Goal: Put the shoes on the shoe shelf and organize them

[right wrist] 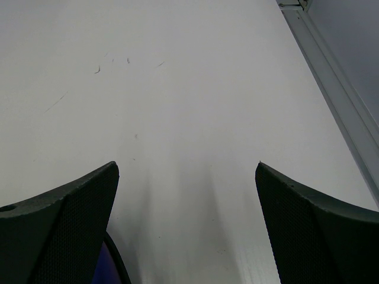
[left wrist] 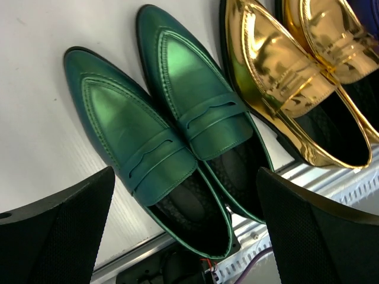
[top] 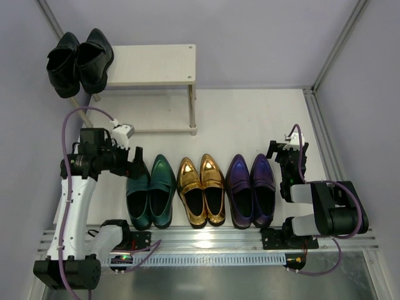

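Three pairs of shoes stand in a row on the white table, toes pointing away from the arms: green [top: 151, 190], gold [top: 202, 189] and purple [top: 251, 189]. A black pair [top: 80, 62] sits on the left end of the shoe shelf [top: 156, 65], on its top board. My left gripper [top: 139, 165] hovers open over the toe of the left green shoe. In the left wrist view that gripper [left wrist: 185, 173] spans both green shoes [left wrist: 177, 136] without touching them. My right gripper [top: 282, 151] is open and empty beside the purple pair, with a sliver of purple shoe [right wrist: 109, 266] by its left finger.
The gold shoes [left wrist: 296, 77] lie right against the green pair. An aluminium rail [top: 206, 236] with cables runs along the near edge behind the heels. Grey walls and frame posts close in the table on the left, back and right.
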